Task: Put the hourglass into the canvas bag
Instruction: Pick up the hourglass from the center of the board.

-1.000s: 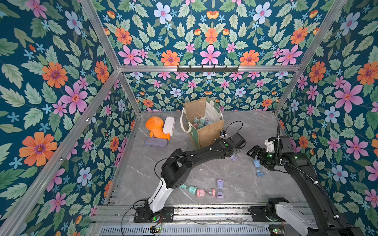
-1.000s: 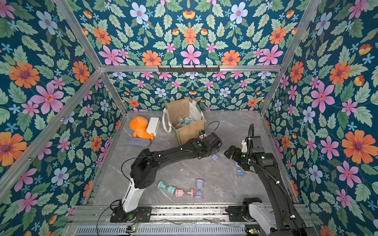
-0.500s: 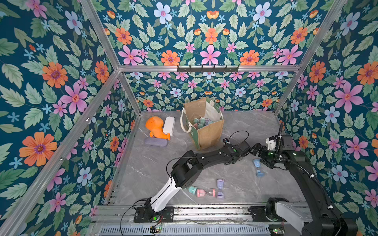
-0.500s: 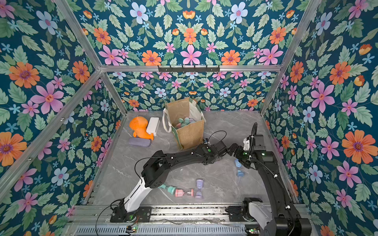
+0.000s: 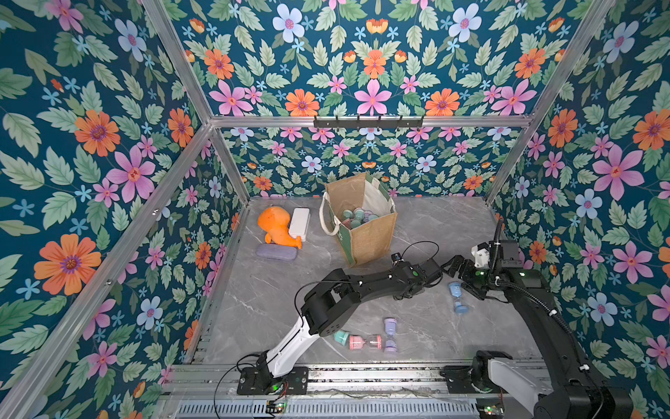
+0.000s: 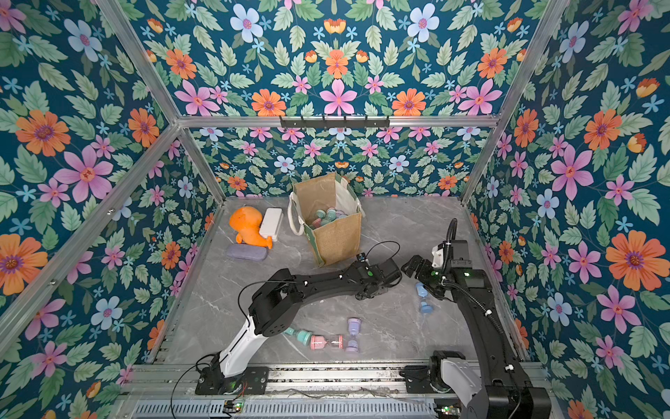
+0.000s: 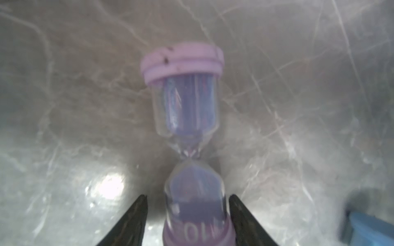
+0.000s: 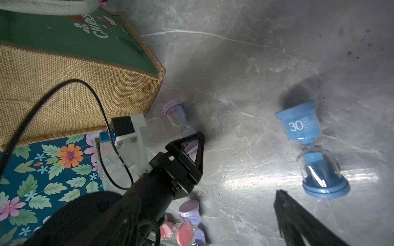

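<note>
The lilac hourglass (image 7: 189, 119) lies on the desk (image 7: 64, 95) near the bag (image 8: 74, 85). My left claw (image 7: 187, 197) straddles the bulb nearer me, narrow, with a gap showing on one side. It's light, I judge, but thin slippery glass, so I'd clamp gently, nearer the plastic cap. My right claw (image 5: 460, 277) hangs wide

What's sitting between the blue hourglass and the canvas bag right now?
Between the blue hourglass and the canvas bag sits the left gripper, fingers straddling a purple hourglass lying on the marble. The right wrist view shows it.
</note>
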Controlling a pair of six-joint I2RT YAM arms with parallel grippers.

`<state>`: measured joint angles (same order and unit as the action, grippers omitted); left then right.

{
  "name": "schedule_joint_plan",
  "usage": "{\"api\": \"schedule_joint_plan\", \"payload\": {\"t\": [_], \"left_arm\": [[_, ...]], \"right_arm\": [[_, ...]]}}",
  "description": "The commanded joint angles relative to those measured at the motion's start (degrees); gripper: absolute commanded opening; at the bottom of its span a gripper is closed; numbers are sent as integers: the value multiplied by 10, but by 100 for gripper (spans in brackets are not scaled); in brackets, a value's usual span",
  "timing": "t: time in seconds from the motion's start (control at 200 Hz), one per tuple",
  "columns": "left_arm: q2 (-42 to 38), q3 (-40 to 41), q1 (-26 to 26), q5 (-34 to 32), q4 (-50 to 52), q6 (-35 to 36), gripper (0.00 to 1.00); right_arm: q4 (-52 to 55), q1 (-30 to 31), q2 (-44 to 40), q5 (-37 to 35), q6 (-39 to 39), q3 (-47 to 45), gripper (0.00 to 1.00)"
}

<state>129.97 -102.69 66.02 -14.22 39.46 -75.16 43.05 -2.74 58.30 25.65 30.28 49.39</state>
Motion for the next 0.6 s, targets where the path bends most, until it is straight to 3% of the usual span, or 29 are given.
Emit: {"api": "schedule_joint_plan", "payload": {"t": [0.0,0.425,0.595], "left_arm": [[-5,9,2,-11,8,-2,61],[7,1,3,-9,2,-3,52],[-14,25,-1,-14,-17,-8,44]], "right_arm": [[-12,0,-2,11,5,-4,99],[-6,0,-9,12,6,2,99],[-5,0,-11,17,6,5,99]]}}
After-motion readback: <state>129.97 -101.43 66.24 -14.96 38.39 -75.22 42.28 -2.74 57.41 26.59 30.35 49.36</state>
